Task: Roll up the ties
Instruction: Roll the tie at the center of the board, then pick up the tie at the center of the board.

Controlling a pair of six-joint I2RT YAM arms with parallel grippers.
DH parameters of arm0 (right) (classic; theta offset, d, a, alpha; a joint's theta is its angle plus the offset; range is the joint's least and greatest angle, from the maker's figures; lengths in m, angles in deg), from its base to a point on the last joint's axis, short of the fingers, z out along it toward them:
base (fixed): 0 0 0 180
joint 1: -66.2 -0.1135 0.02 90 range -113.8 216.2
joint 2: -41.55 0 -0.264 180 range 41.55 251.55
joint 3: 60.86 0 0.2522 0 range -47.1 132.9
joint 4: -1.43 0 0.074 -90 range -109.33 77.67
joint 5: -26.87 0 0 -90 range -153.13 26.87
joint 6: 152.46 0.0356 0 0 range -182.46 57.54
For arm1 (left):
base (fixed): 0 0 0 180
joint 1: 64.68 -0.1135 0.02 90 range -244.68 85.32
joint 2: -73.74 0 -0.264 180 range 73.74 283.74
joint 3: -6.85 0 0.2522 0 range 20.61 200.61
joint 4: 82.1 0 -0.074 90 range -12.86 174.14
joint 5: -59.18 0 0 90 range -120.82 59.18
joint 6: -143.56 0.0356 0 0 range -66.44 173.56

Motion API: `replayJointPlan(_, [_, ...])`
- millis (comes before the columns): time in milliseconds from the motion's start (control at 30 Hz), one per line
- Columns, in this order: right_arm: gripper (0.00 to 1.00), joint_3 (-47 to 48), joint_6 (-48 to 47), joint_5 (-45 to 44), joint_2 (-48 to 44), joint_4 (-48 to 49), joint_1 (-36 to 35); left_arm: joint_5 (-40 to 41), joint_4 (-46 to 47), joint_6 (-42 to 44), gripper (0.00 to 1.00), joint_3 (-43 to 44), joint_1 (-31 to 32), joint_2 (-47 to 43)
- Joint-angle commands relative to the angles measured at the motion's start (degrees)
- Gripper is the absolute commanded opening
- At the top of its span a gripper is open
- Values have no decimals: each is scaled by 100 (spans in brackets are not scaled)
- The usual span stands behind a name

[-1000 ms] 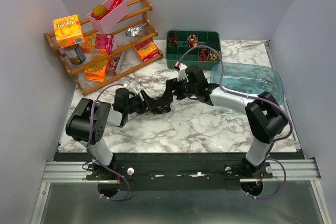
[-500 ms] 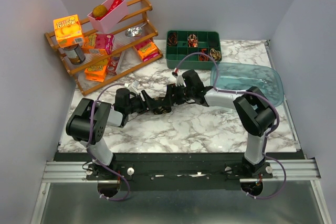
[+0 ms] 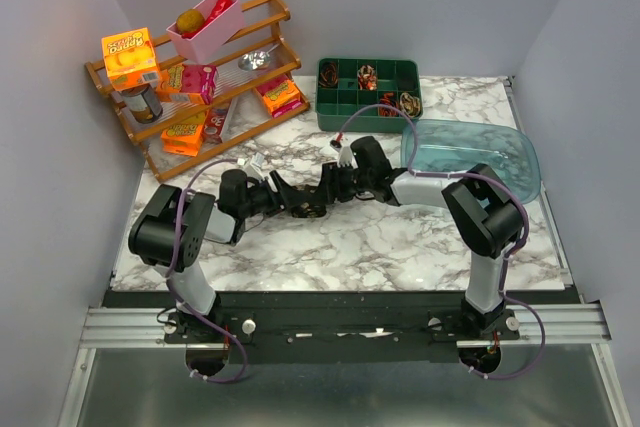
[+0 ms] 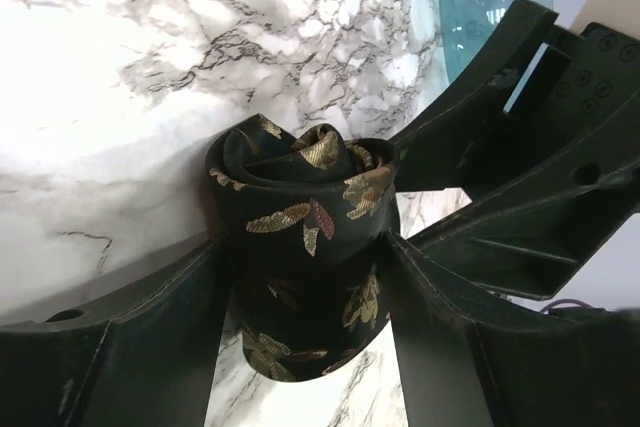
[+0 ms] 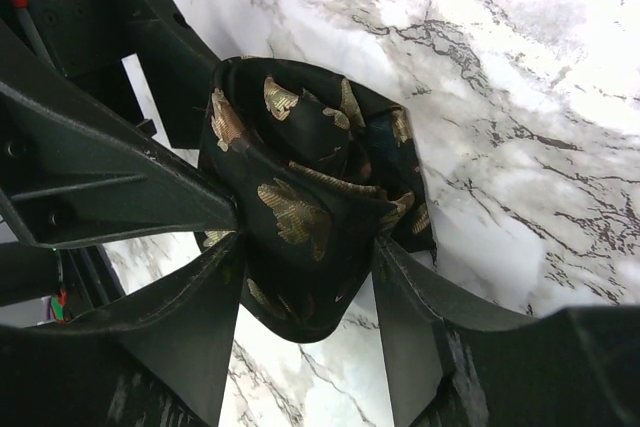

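**Both grippers clamp one rolled tie at mid-table**

The tie sits on the marble table about midway between its left and right edges, between the two arms. It is dark, almost black cloth with small gold leaf shapes. It is wound into a loose, thick bundle rather than a tight, neat coil. The folds at its top edge are open and uneven.

The left gripper reaches in from the left. Its wrist camera shows one finger pressed against each side of the bundle, so it is clamped on the tie. The right gripper comes from the right. Its fingers likewise press on opposite sides of the cloth. The two grippers meet almost nose to nose over the bundle, and each shows up in the other's wrist view. From above, the arms hide most of the tie, so only a small dark patch shows.

At the far edge of the table stands a green divided tray. Several of its compartments hold small coiled ties in brown and red tones. A clear blue-green tub lies to the right of the grippers, just near of the tray. A wooden rack with boxes, a can and a pink bin stands at the far left.
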Motion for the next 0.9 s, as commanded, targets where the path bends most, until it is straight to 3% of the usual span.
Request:
replayJointPlan(0, [61, -127, 68, 372, 114, 275, 1, -248, 860, -218, 70, -100, 118, 220])
replayJointPlan(100, [61, -136, 59, 399, 141, 319, 19, -441, 1352, -429, 69, -118, 171, 395])
replayJointPlan(300, [62, -136, 41, 469, 202, 416, 63, -635, 1485, -386, 68, -74, 338, 449])
replayJointPlan(467, [63, -136, 33, 504, 185, 425, 89, -565, 1424, -289, 52, -109, 373, 396])
replayJointPlan(633, [65, -337, -3, 330, -236, 416, 124, -486, 1345, -263, 46, -118, 373, 370])
replayJointPlan(733, [71, -548, -117, 118, -675, 337, 151, -503, 1336, -228, 46, -109, 373, 361])
replayJointPlan(867, [97, -908, -301, -303, -1273, 328, 256, -556, 1204, -96, 46, -126, 373, 247])
